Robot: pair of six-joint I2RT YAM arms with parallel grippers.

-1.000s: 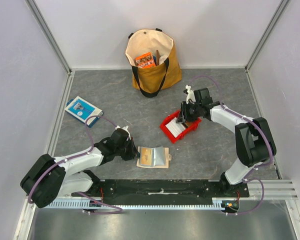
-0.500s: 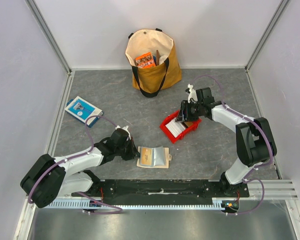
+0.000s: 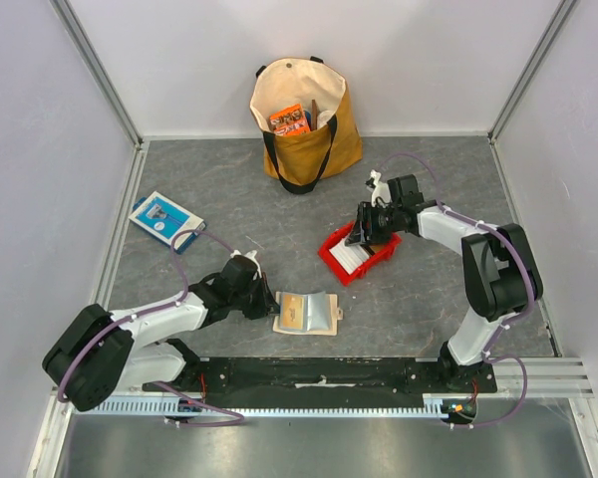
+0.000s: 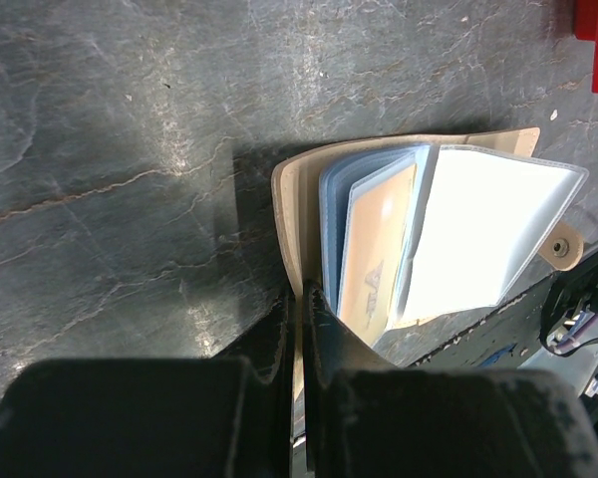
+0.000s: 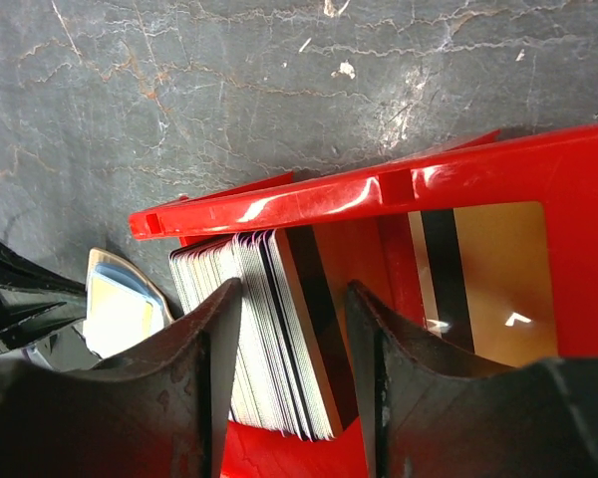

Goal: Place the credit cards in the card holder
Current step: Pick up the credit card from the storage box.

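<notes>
The beige card holder lies open on the table near the front edge. My left gripper is shut on its left cover edge. An orange-brown card sits in one of its clear sleeves, and a white sleeve is fanned out to the right. A stack of white credit cards stands on edge in the red tray. My right gripper is open and low in the tray, with its fingers either side of part of the stack. One orange-brown card lies flat in the tray.
A tan tote bag holding an orange packet stands at the back centre. A blue-and-white flat box lies at the left. The red tray sits right of centre. Walls close in the back and both sides.
My right gripper has shifted slightly left and down onto the card stack in the tray. The left gripper and the card holder have not moved.
</notes>
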